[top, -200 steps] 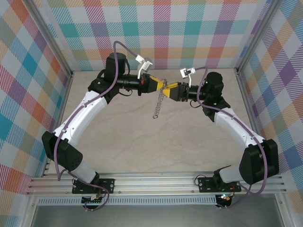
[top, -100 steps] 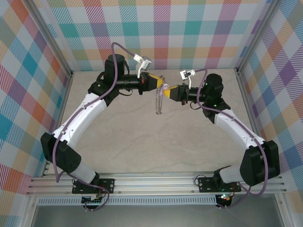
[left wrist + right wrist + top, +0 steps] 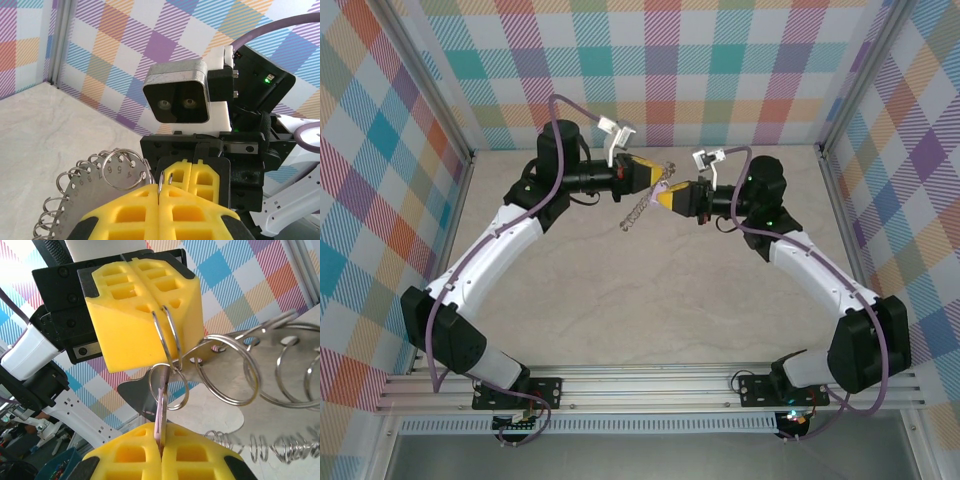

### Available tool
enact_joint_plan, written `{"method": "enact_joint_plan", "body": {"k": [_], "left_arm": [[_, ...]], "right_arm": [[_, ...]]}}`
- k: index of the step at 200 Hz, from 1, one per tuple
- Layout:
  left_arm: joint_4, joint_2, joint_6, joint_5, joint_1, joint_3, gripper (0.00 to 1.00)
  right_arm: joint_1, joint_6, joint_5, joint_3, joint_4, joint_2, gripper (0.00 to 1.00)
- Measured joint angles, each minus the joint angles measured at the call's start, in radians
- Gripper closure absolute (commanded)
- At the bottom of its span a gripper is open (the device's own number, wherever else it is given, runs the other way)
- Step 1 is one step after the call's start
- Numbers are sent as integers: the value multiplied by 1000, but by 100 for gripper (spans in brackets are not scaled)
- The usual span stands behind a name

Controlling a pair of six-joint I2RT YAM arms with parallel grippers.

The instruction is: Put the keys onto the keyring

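Above the far middle of the table (image 3: 620, 290), the left gripper (image 3: 653, 178) is clenched on a split ring (image 3: 165, 332) of the keyring (image 3: 636, 210), which dangles to its near left. Facing it tip to tip, the right gripper (image 3: 667, 193) grasps the lilac key (image 3: 160, 412), just beside that ring.

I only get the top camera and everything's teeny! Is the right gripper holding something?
Observer: Yes. The right gripper pinches the pale purple key, jaws shut.
Operator: What about the left one?
Observer: The left gripper is shut on one small ring of the keyring.
Operator: What's the keyring like close up?
Observer: A flat metal plate with stamped digits, 4 to 7 readable, and small rings along its edge.
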Motion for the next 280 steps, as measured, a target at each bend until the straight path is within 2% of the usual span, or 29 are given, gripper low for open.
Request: {"method": "enact_joint_plan", "body": {"k": [20,40,53,82,138,226,280], "left_arm": [[18,-10,-13,-9,-3,-18,100],[35,-15,-22,-19,-8,-34,100],[47,-15,-25,-25,-10,-43,100],[71,-15,-32,-36,-12,-45,100],[99,-17,-44,-42,-12,-60,100],[128,-18,-66,-42,-12,-91,100],[129,-19,-70,-42,-12,-97,100]], "right_arm": [[3,-4,1,2,-11,4,100],[5,-26,6,2,-41,1,89],[5,-46,18,-3,-72,-13,77],[2,-83,35,-49,-148,-96,69],[-43,-106,91,-91,-215,-260,67],[-48,34,228,-57,-69,-171,65],[-48,29,265,-54,-77,-265,62]]}}
